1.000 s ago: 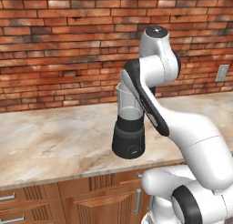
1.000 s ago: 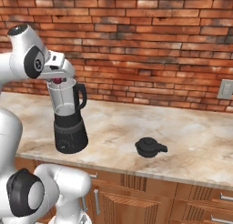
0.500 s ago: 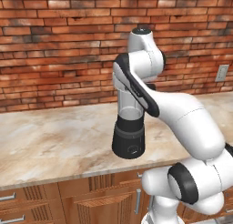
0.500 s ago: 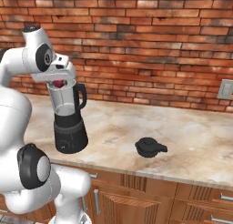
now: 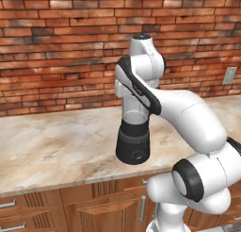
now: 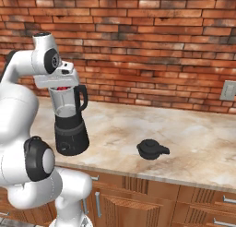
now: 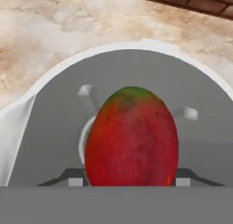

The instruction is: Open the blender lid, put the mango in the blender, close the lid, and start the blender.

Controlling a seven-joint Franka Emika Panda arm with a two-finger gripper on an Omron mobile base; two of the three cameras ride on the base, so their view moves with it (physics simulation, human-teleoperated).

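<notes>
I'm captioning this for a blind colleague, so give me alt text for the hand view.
A red mango with a green top is held in the gripper directly above the open blender jar, its blades visible below. Marble counter and a strip of brick wall lie beyond.

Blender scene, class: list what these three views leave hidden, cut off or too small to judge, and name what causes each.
- Gripper fingertips: in the hand view the mango covers them, so contact cannot be confirmed.
- Blender jar top: in the left base view the arm hides it.
- Mango in the right base view: a small red patch under the hand, too small to judge.
</notes>
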